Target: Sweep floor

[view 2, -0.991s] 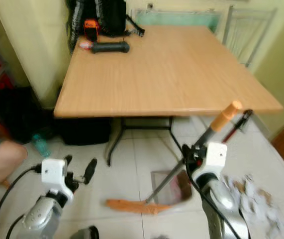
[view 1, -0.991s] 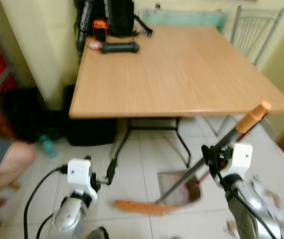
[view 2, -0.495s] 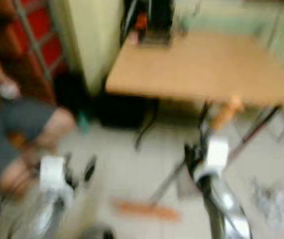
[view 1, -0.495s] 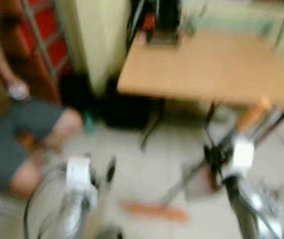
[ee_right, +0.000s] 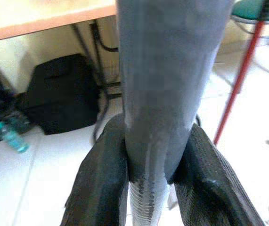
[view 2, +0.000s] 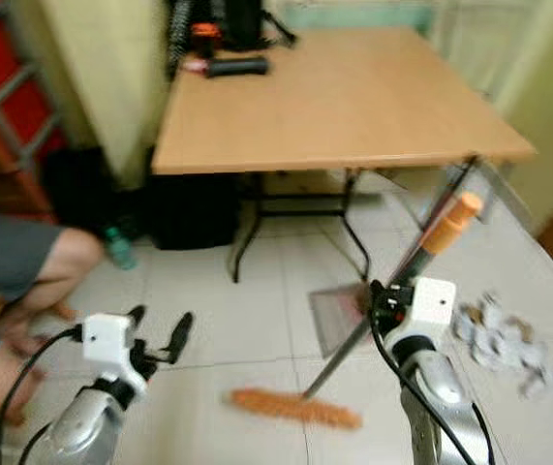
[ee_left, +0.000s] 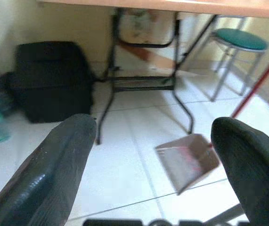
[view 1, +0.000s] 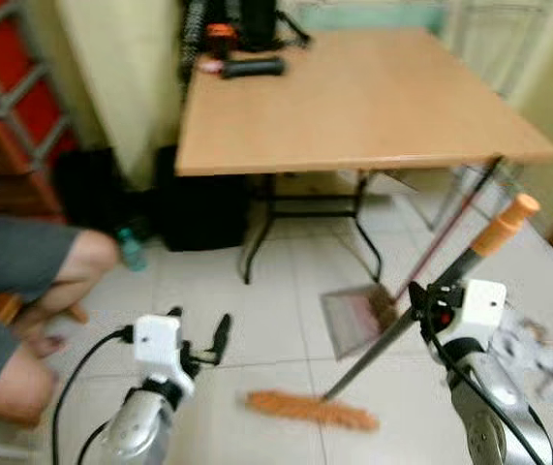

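Note:
My right gripper (view 1: 421, 312) is shut on the grey handle (ee_right: 158, 84) of a broom (view 1: 392, 334) with an orange grip at its top end. The handle slants down to the left to an orange brush head (view 1: 311, 410) lying on the white floor tiles. A pinkish-grey dustpan (view 1: 355, 319) with a red stick handle rests on the floor just beyond the broom, near the table legs. Crumpled paper scraps (view 2: 497, 337) lie on the tiles to my right. My left gripper (view 1: 199, 339) is open low on the left, with nothing between its fingers (ee_left: 54, 160).
A wooden table (view 1: 353, 97) on black legs stands ahead, with a black bag and a dark cylinder at its far corner. A black box (ee_left: 49, 80) sits under it, and a bottle stands on the floor to the left. A person's legs (view 1: 24, 281) are at my left. A green stool (ee_left: 242, 40) stands beyond.
The camera has swung, so the whole scene shifted. My right gripper stays shut on the broom and the left stays open. More of the seated person at left has come into view.

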Tool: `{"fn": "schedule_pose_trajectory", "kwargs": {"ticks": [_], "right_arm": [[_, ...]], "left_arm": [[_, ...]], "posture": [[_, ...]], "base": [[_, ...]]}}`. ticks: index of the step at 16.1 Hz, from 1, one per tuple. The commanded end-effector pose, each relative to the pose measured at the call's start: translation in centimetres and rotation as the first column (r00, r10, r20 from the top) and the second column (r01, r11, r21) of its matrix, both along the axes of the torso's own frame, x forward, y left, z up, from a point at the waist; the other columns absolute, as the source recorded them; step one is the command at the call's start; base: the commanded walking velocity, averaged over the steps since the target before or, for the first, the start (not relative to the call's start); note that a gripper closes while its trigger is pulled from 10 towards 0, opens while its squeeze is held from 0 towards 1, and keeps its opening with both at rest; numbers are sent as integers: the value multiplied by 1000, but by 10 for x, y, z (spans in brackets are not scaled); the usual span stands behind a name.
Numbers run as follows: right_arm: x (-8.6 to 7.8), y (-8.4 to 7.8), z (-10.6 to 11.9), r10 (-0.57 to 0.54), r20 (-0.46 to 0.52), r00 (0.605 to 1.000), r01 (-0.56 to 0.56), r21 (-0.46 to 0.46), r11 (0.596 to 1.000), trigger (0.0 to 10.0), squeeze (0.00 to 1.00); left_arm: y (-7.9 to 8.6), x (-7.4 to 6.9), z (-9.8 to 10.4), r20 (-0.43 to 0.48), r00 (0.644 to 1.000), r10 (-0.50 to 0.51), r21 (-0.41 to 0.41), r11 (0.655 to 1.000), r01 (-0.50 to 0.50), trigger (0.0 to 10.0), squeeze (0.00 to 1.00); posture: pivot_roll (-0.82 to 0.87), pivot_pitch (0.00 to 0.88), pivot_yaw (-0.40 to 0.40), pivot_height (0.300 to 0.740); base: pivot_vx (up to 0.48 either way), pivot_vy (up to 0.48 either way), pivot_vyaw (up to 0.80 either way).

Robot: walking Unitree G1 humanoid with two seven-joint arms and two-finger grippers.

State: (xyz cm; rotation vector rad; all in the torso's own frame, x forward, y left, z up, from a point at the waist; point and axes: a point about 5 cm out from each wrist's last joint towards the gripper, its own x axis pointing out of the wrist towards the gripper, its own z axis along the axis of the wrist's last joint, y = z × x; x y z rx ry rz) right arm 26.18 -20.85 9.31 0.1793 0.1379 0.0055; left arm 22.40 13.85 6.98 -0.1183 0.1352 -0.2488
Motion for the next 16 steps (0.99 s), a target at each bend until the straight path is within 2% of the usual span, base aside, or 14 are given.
{"fn": "schedule_pose_trajectory", "kwargs": {"ticks": [1, 12, 14, 15, 16], "right_arm": [[3, 3, 8, 1, 54, 999, -2, 14, 1000, 0, 0], [3, 3, 7, -18, 57, 998, 17, 13, 1000, 0, 0], [3, 3, 7, -19, 58, 998, 18, 10, 1000, 0, 0], [3, 2, 6, -19, 58, 998, 18, 10, 1000, 627, 0], [3, 2, 6, -18, 57, 998, 18, 11, 1000, 4627, 0]], "left_arm": [[3, -1, 1, 7, 1000, -3, 4, 1000, 3, 10000, 0], [1, -2, 1, 9, 1000, -21, 7, 1000, 21, 10000, 0], [1, -3, 0, 3, 1000, -14, 4, 1000, 14, 10000, 0], [1, -3, 0, 2, 1000, -14, 5, 1000, 14, 10000, 0], [0, -3, 0, 2, 1000, -14, 4, 1000, 14, 10000, 0]], "posture": [[51, 78, -24, 740], [50, 82, -18, 740], [49, 83, -19, 740], [49, 83, -19, 740], [49, 83, -19, 740]], "base": [[345, 0, -625], [370, 0, -723], [0, 0, -800], [0, 0, -625], [0, 0, -438]]}}
